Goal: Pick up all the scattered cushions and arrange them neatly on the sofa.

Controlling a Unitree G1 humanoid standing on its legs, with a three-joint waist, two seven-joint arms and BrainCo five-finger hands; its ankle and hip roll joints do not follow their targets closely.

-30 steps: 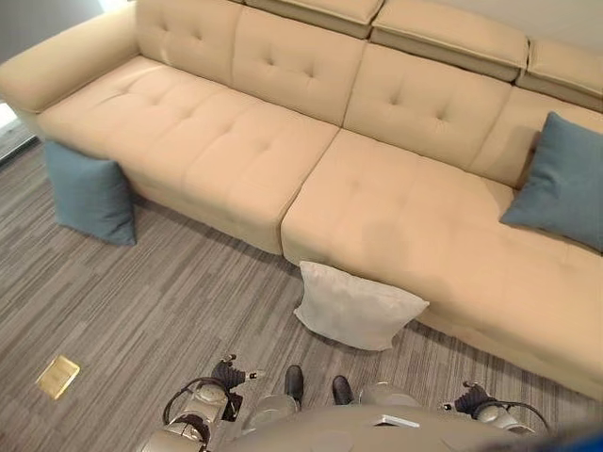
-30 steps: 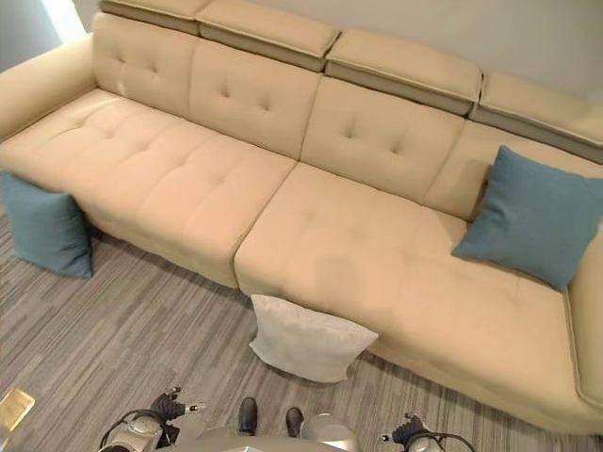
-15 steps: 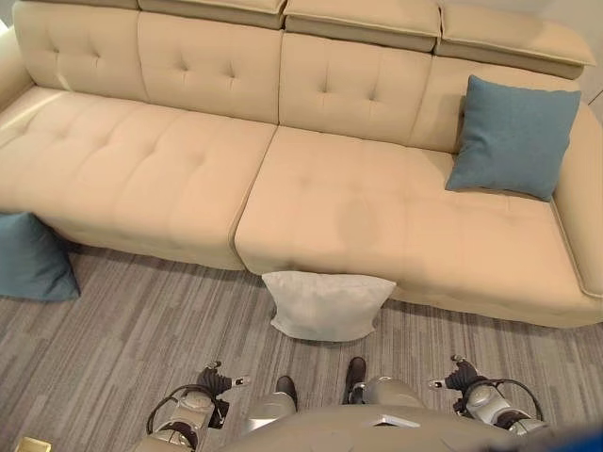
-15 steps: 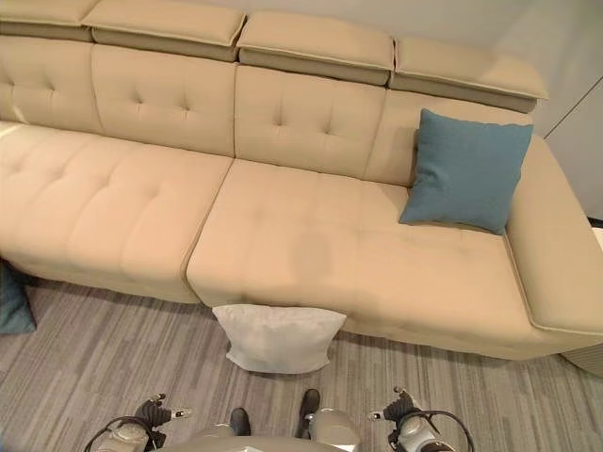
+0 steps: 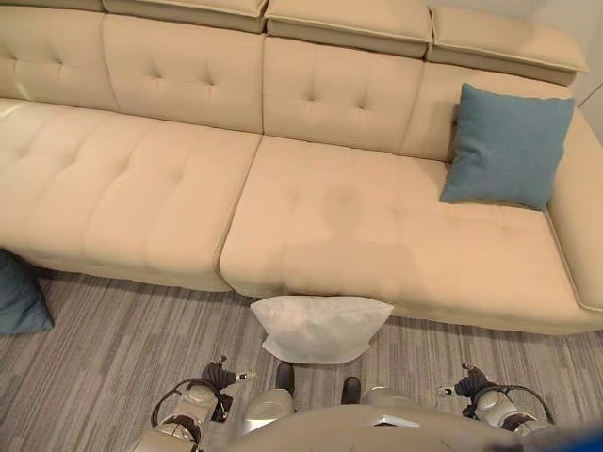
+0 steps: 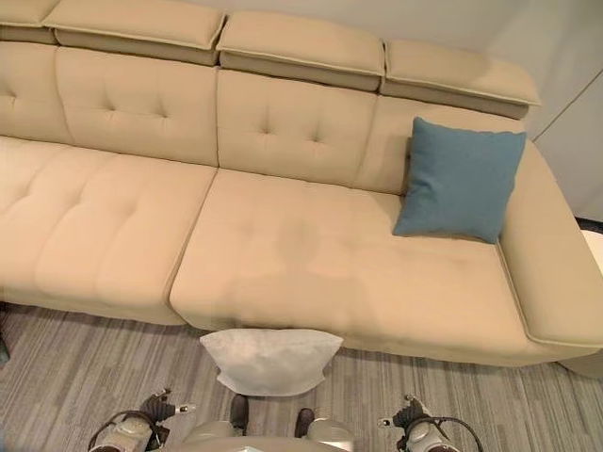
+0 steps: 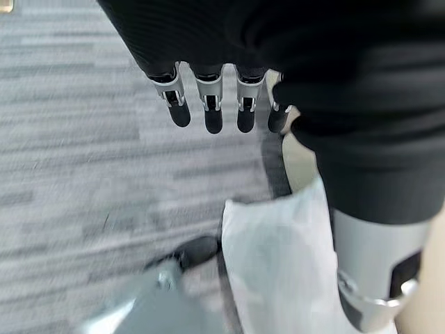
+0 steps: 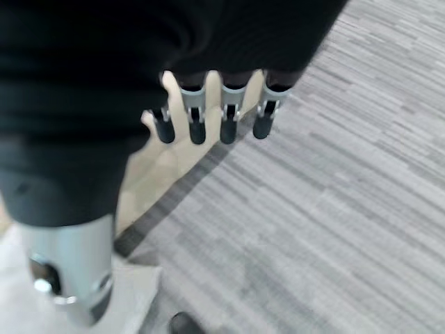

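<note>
Long beige tufted fabric sofa: running across the head views, with padded headrest blocks along its back and an armrest at its right end, standing on grey striped carpet flooring.

White square fabric cushion: lying on the carpet, leaning against the front edge of the sofa's right seat, directly ahead of the robot. It is also showing in the left wrist view, below and beside the left hand, not touched by it. A pale corner of it is appearing at the edge of the right wrist view.

Teal square fabric cushion on the seat: standing upright on the sofa's right seat, leaning back against the backrest, just beside the right armrest.

Second teal fabric cushion on the floor: sitting on the carpet at the far left, against the sofa's front, partly cut off by the picture's edge.

Left hand: hanging above the carpet, its fingers straight, spread slightly apart and holding nothing.

Right hand: hanging above the carpet near the sofa's base, its fingers likewise straight and relaxed, gripping nothing, well apart from every cushion.
</note>
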